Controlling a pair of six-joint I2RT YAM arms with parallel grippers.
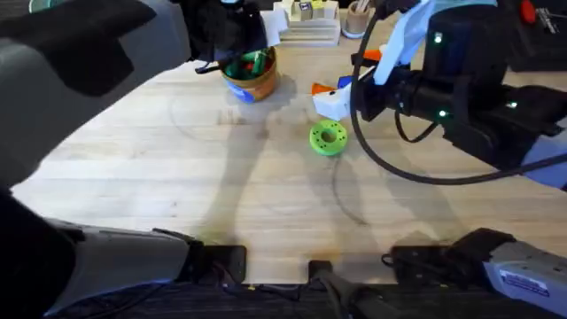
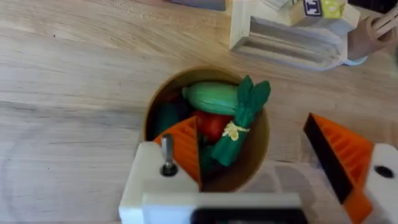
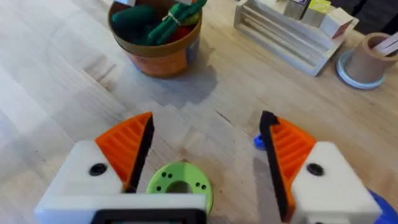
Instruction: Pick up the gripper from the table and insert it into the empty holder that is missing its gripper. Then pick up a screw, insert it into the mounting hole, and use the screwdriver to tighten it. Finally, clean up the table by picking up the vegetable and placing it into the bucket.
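Observation:
The orange-yellow bucket [image 2: 258, 149] [image 1: 251, 78] [image 3: 158, 46] stands at the back of the table. The dark green leafy vegetable [image 2: 239, 121] lies inside it on top of other toy food. My left gripper [image 2: 261, 165] hangs open just above the bucket's rim, touching nothing. A metal screw [image 2: 168, 154] stands in the white mount of one left finger. My right gripper [image 3: 208, 149] [image 1: 347, 75] is open and empty, low over the table to the bucket's right. A bit of the blue screwdriver [image 3: 258, 142] [image 1: 344, 81] peeks out beside one right finger. The once-loose gripper is in its holder on my left arm.
A flat green disc [image 1: 328, 138] [image 3: 180, 183] lies on the table under my right gripper. A wooden rack with blocks [image 1: 310, 22] [image 3: 292, 31] and a cup [image 3: 370, 59] stand along the back edge. The left arm looms dark across the overhead view's left.

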